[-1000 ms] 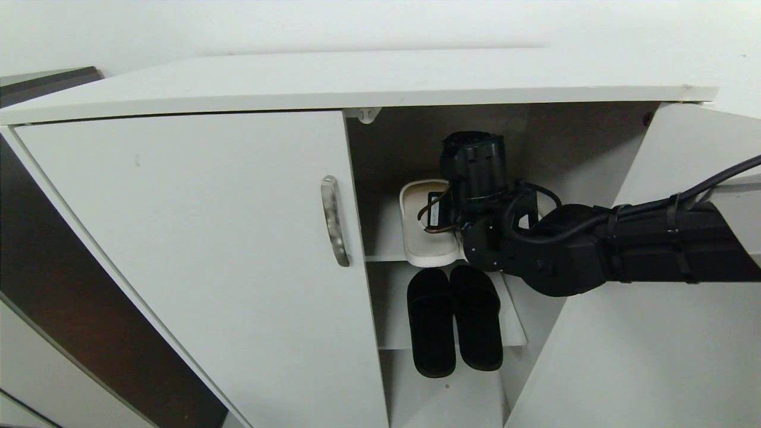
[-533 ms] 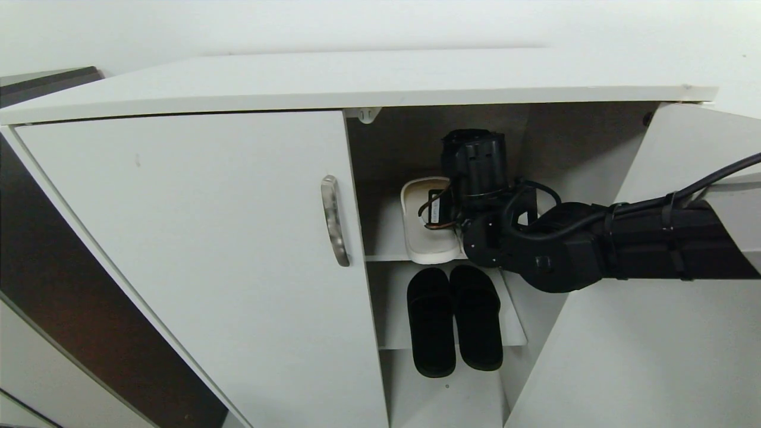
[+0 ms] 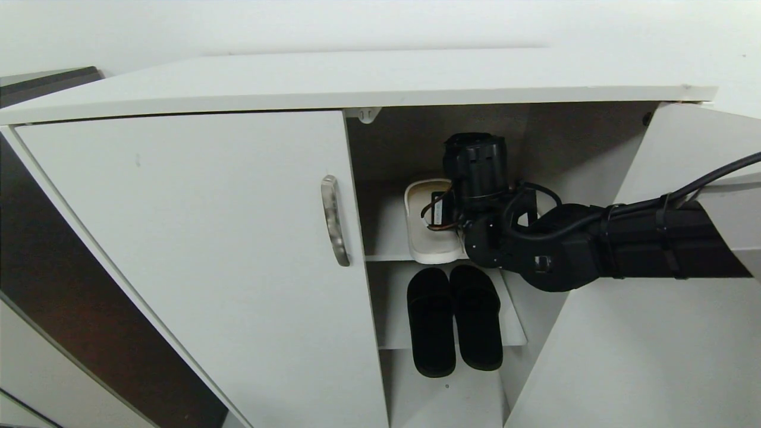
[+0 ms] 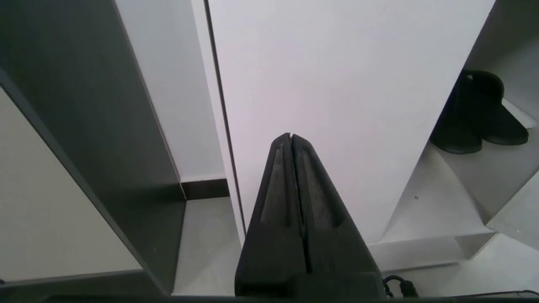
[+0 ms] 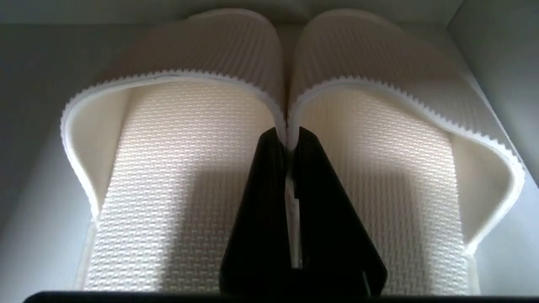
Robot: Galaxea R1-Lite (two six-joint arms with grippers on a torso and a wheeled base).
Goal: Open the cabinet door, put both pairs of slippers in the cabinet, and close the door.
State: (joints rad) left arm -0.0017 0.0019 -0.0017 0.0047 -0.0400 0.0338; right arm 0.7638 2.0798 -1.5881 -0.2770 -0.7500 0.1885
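The white cabinet (image 3: 357,77) has its right door (image 3: 654,356) swung open and its left door (image 3: 208,238) closed. A pair of white slippers (image 3: 419,238) (image 5: 168,168) lies on the upper shelf (image 3: 383,238), toes toward the back. My right gripper (image 5: 289,139) is inside the cabinet, shut on the two inner edges of the white slippers pressed together. A pair of black slippers (image 3: 455,321) (image 4: 476,114) sits side by side on the lower shelf (image 3: 392,309), heels hanging over its front edge. My left gripper (image 4: 290,139) is shut on nothing, low down, facing the closed left door.
A metal handle (image 3: 334,220) runs down the left door's right edge. The open right door stands close beside my right arm. A dark panel (image 3: 71,285) stands left of the cabinet, and the cabinet's bottom compartment (image 3: 446,392) lies below the black slippers.
My right arm has pushed a little deeper into the cabinet, and the white slippers have shifted slightly to the right with it. The black slippers and both doors have stayed put.
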